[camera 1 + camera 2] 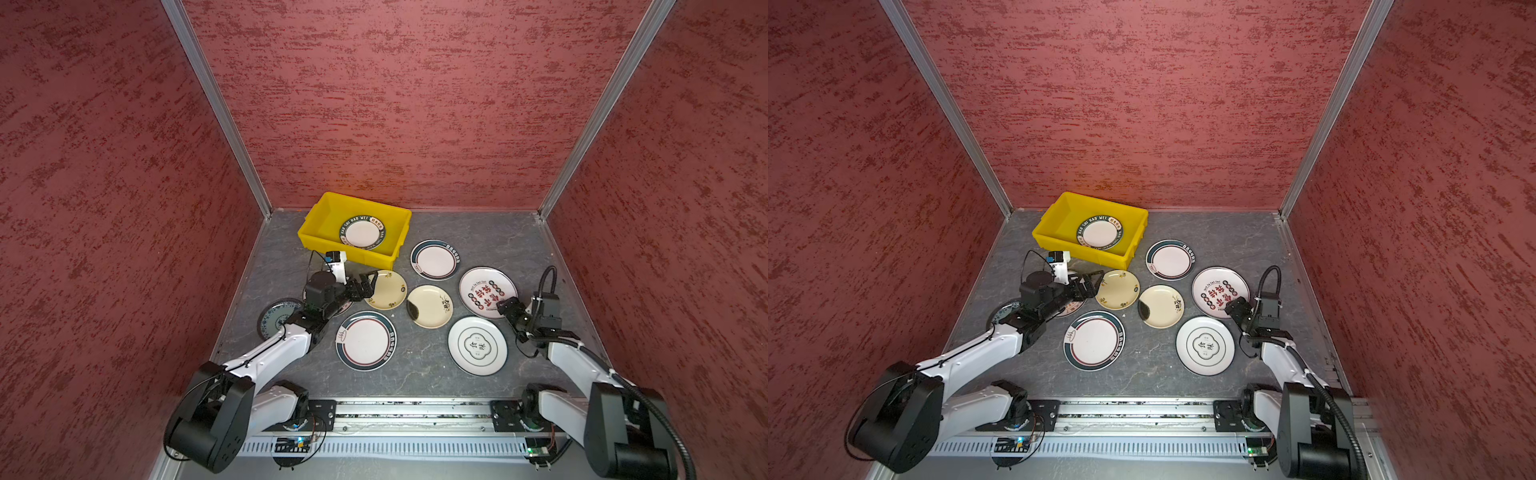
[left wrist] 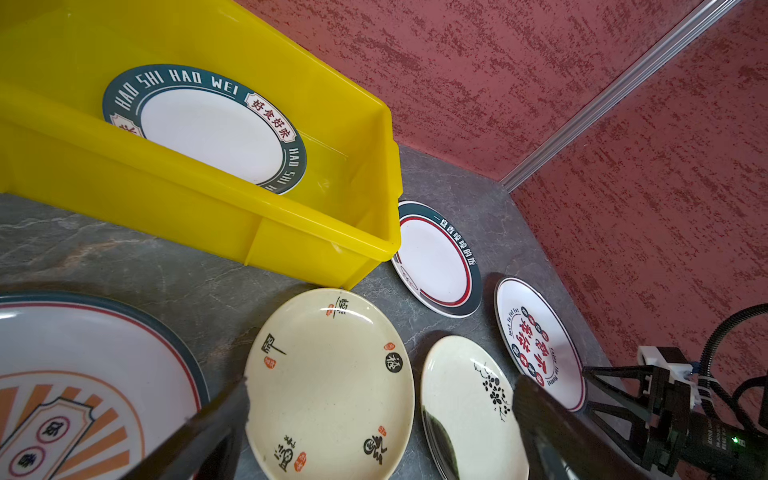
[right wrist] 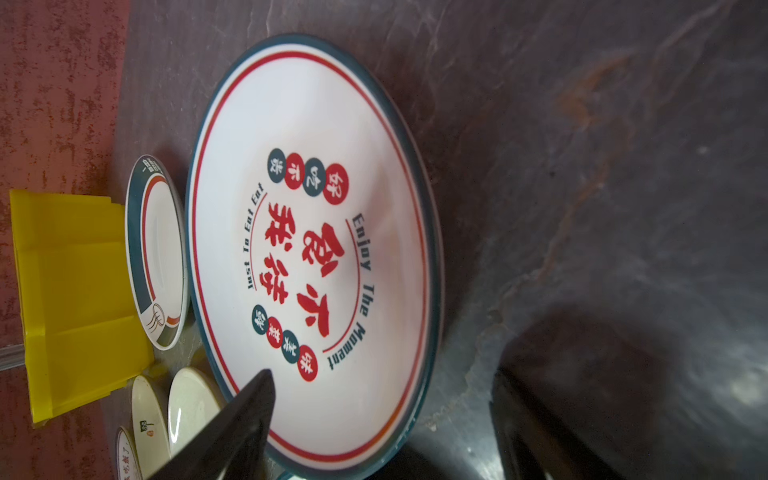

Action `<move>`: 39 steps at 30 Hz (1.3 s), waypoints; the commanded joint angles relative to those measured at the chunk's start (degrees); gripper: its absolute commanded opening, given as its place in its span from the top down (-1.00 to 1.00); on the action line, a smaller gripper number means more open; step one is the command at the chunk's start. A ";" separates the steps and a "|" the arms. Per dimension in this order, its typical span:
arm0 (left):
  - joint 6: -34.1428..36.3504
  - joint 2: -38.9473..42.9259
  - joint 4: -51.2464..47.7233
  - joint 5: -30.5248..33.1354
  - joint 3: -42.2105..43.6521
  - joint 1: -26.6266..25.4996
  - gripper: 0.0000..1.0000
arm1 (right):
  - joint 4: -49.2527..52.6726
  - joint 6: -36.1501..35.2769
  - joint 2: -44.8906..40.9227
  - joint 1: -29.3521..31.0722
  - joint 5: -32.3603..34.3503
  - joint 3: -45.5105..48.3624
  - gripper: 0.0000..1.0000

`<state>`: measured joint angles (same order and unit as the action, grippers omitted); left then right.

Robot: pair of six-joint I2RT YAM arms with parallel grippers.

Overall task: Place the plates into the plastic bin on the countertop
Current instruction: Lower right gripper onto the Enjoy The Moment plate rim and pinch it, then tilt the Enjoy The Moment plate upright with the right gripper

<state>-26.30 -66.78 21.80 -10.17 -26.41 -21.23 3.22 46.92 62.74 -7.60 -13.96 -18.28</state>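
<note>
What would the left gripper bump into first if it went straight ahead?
The left gripper would probably meet the cream plate with black characters first, right ahead of its open jaws; height is unclear.

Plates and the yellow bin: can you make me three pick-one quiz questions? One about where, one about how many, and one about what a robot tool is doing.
1. Where is the HAO SHI HAO WEI plate?
A. on the countertop
B. in the yellow bin
C. leaning on a wall

2. How many plates lie in the yellow bin?
A. one
B. three
C. none

3. How is the left tool?
A. shut on a plate
B. open, holding nothing
C. shut, empty

Answers:
1 B, it sits inside the bin's walls.
2 A, only that plate is inside.
3 B, the left wrist view shows its fingers wide apart, gripping nothing.
</note>
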 commanded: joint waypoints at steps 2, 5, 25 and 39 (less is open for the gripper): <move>0.19 -0.20 1.68 -0.59 0.40 -0.19 -0.99 | -5.49 2.60 0.97 -0.48 0.68 1.95 -0.50; 0.18 -0.19 1.25 -0.20 0.22 -0.19 -0.99 | -6.99 3.13 1.92 -0.44 0.86 2.32 -0.41; -1.22 -4.13 -0.45 -5.31 -2.68 -0.21 -0.99 | -13.80 6.17 6.61 -0.49 1.20 2.47 0.07; -1.29 -3.88 -1.20 -5.47 -3.10 -0.14 -0.99 | -19.14 9.83 12.10 -0.49 -0.45 1.95 0.58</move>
<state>-27.62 -70.91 20.53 -15.14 -28.08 -21.23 -14.50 55.11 73.60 -7.84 -13.96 -15.51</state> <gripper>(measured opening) 0.994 0.211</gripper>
